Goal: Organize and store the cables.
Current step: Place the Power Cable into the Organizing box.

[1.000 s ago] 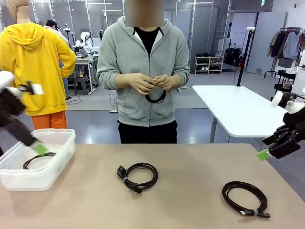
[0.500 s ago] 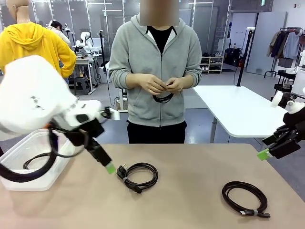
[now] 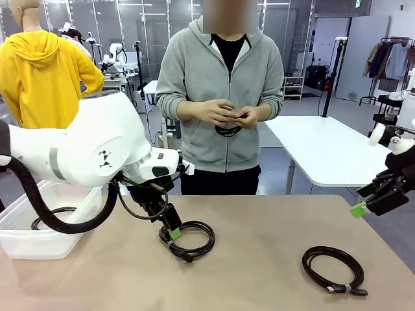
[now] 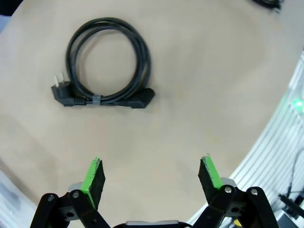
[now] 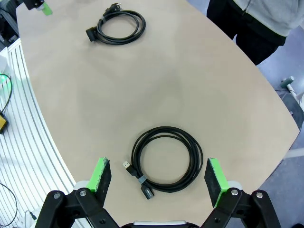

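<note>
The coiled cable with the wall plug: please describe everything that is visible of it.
The plug cable is a thin black cord, wound in a few round turns and lying flat on the tan table. A grey tie binds it between an angled pronged plug and a blocky connector. Only the table touches it; the open left gripper hangs near.

front cam faces person [image 3: 224, 110] across table [image 3: 259, 246], left wrist cam close over plug cable [image 4: 96, 99], right wrist higher, shares that cable
</note>
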Action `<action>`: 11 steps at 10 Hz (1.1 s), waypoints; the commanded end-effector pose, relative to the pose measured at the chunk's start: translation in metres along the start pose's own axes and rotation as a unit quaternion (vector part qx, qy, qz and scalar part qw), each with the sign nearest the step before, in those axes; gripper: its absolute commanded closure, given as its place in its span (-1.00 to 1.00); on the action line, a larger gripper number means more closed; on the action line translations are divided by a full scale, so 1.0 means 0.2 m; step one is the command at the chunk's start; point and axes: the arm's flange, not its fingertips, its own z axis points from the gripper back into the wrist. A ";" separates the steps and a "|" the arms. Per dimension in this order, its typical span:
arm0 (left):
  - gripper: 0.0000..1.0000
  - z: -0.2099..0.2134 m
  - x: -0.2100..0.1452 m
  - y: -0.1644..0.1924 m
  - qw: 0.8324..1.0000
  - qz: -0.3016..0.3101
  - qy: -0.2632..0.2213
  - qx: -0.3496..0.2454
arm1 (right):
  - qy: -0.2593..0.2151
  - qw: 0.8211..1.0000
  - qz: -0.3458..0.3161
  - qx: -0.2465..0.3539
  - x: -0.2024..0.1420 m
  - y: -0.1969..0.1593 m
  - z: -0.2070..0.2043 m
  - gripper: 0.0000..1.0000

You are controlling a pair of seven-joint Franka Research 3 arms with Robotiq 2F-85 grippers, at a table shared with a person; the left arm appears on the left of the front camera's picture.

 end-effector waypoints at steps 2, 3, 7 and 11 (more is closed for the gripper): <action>-1.00 -0.06 0.12 0.07 0.995 0.083 0.024 0.048 | -0.002 1.000 -0.006 0.000 0.01 -0.01 0.00 -1.00; -1.00 -0.07 0.14 0.11 0.984 0.173 0.016 0.045 | -0.002 1.000 -0.006 0.000 0.01 -0.01 0.00 -1.00; -1.00 -0.13 0.24 0.20 0.942 0.318 -0.001 0.112 | -0.002 1.000 -0.006 0.000 0.01 -0.01 0.00 -1.00; -1.00 -0.10 0.15 0.24 0.944 0.317 -0.007 0.094 | -0.002 1.000 -0.006 0.000 0.01 -0.01 0.00 -1.00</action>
